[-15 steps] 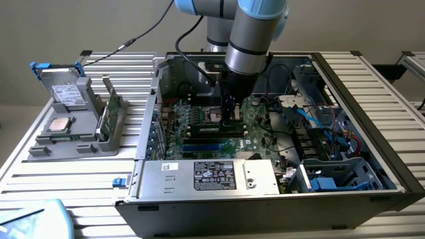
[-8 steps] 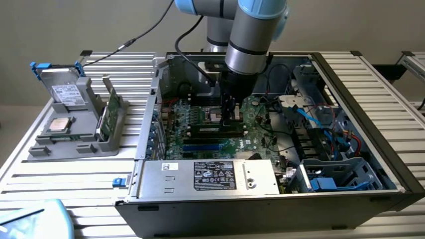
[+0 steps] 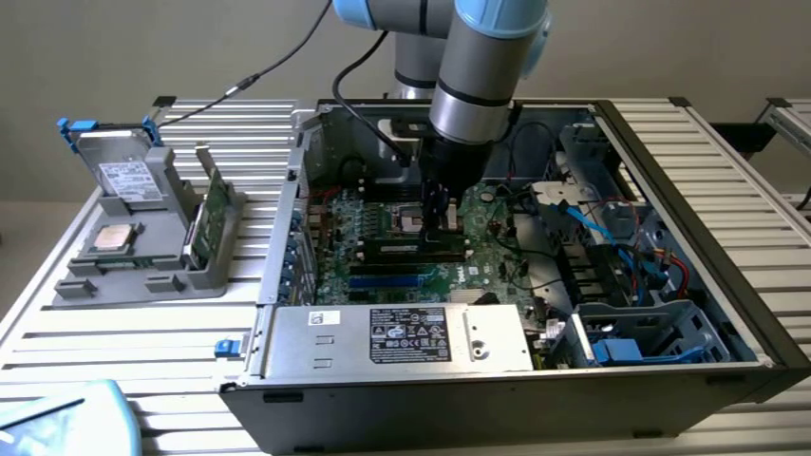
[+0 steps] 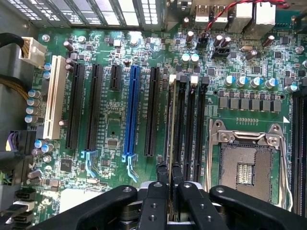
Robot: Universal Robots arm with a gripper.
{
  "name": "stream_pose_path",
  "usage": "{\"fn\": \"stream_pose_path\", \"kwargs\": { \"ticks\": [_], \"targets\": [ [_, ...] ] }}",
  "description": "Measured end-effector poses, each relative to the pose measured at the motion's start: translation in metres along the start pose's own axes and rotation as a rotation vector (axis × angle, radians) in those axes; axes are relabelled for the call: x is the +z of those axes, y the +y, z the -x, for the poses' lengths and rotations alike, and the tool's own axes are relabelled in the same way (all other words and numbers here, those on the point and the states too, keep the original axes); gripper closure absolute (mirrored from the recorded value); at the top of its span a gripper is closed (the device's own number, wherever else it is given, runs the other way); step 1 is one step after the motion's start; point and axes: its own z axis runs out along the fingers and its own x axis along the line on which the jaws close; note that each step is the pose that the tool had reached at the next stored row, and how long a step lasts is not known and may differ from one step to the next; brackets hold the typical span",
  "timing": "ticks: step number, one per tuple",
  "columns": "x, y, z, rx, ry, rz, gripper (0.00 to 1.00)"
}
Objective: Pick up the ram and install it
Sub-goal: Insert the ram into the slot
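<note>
Green card (image 3: 213, 211): ext view, stands upright in grey rack (image 3: 127, 277), at 9 o'clock from the case (image 3: 294, 180), on the exterior view's left.
Rack, other items: square silver CPU (image 3: 117, 237) lies flat at its front; drive (image 3: 127, 176) w/ blue tabs leans at 12 o'clock from the CPU.
Table (image 3: 152, 332): slatted metal, carries rack and case.
Case: side open, mobo (image 3: 380, 228) lies flat inside; silver box (image 3: 393, 337) w/ black label at 6 o'clock from the mobo.
Arm (image 3: 476, 85): comes down from 12 o'clock into the case.
Gripper (image 3: 438, 217): low over mobo centre, just at 12 o'clock from the black mem slots; fingers not readable in this view.

Wrist view
Gripper (image 4: 170, 167): points straight down at the mobo.
Fingers (image 4: 162, 168): nearly together, clamped on the ram's upper edge.
Ram (image 4: 171, 120): seen edge-on as a thin pale strip, upright, in line w/ the outermost mem slot; seated or just above it, can't tell.
Mem slots (image 4: 192, 120): black, in a row beside the ram, white-tipped latches at the far ends.
CPU socket (image 4: 244, 167): bare, metal frame round it, just beyond the mem slots.
Blue slot (image 4: 132, 115): on the ram's other side, among black slots.
White slot (image 4: 54, 96): beyond those, near the mobo edge.
</note>
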Motion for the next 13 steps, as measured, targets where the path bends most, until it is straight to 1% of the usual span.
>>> {"fn": "stream_pose_path", "kwargs": {
  "ticks": [5,13],
  "targets": [
    [0.0000,-0.0003,-0.0004,0.001,-0.0002,0.0000,0.86],
    [0.0005,-0.0007,-0.0004,0.006,-0.0007,-0.0025,0.86]
  ]
}}
